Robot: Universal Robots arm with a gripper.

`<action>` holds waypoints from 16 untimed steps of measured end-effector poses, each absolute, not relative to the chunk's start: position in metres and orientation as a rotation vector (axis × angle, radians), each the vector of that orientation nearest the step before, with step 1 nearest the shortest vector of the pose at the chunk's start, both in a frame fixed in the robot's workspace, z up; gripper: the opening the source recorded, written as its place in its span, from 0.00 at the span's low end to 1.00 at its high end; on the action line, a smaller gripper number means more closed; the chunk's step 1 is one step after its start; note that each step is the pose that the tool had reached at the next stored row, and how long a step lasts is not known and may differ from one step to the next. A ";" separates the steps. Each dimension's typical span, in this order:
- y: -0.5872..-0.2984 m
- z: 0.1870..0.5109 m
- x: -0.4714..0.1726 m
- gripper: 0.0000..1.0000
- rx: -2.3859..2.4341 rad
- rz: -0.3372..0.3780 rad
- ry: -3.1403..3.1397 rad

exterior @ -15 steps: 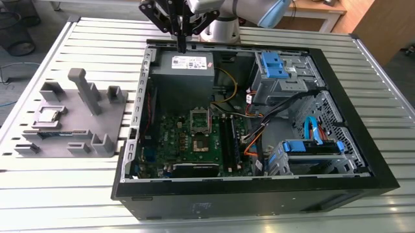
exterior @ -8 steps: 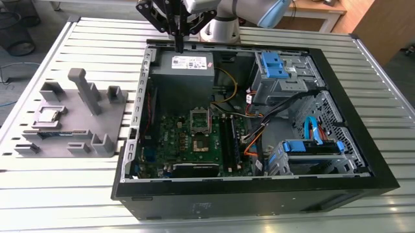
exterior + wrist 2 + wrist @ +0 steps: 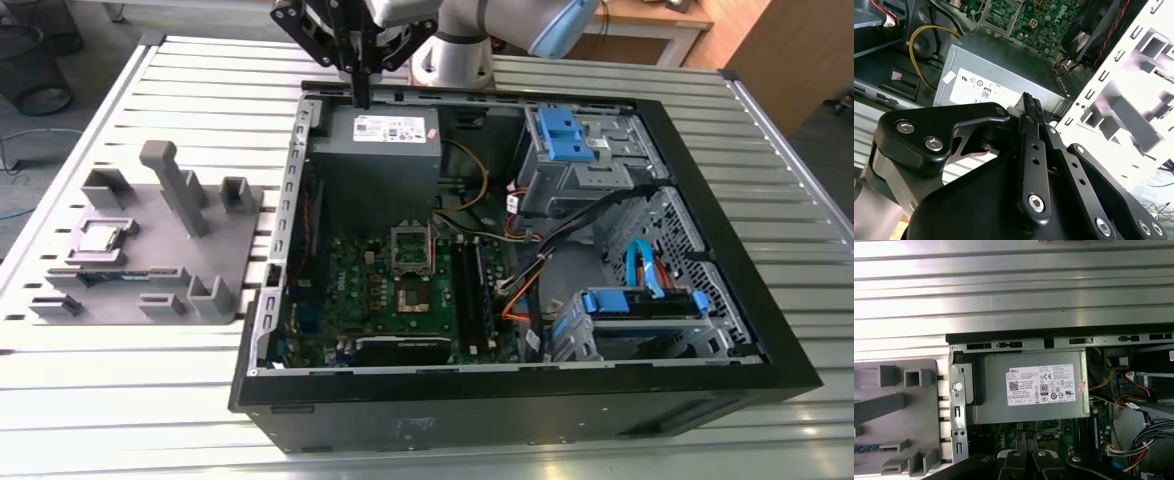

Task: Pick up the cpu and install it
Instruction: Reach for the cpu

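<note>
The cpu (image 3: 104, 238), a small silvery square chip, lies in a pocket of the grey parts fixture (image 3: 200, 250) on the exterior view's left, beside the open computer case (image 3: 534, 395). My gripper (image 3: 360, 96) hangs high over the case's far edge, above the grey power supply (image 3: 380, 130), well away from the cpu. Its black fingers (image 3: 1030, 102) are pressed together with nothing between them. The motherboard (image 3: 400, 300) lies on the case floor, and its cpu socket (image 3: 410, 290) has the latch frame lifted. The first wrist view looks down past the fingers (image 3: 1026, 460) at the power supply (image 3: 1039, 385).
A green memory stick (image 3: 114, 272) sits in the fixture near the cpu. Blue drive brackets (image 3: 567, 135), orange and black cables (image 3: 527, 285) and a drive cage (image 3: 641, 310) crowd the case on the exterior view's right. The slatted metal table (image 3: 200, 90) surrounds everything.
</note>
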State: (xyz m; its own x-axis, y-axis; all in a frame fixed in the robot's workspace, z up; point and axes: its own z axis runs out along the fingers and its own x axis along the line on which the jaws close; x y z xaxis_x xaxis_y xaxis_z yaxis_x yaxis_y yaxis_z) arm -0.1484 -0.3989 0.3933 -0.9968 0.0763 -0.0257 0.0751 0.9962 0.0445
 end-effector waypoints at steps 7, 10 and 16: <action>-0.399 0.393 -0.155 0.11 0.118 0.068 3.110; -0.399 0.393 -0.157 0.11 0.118 0.068 3.110; -0.399 0.393 -0.161 0.11 0.118 0.068 3.110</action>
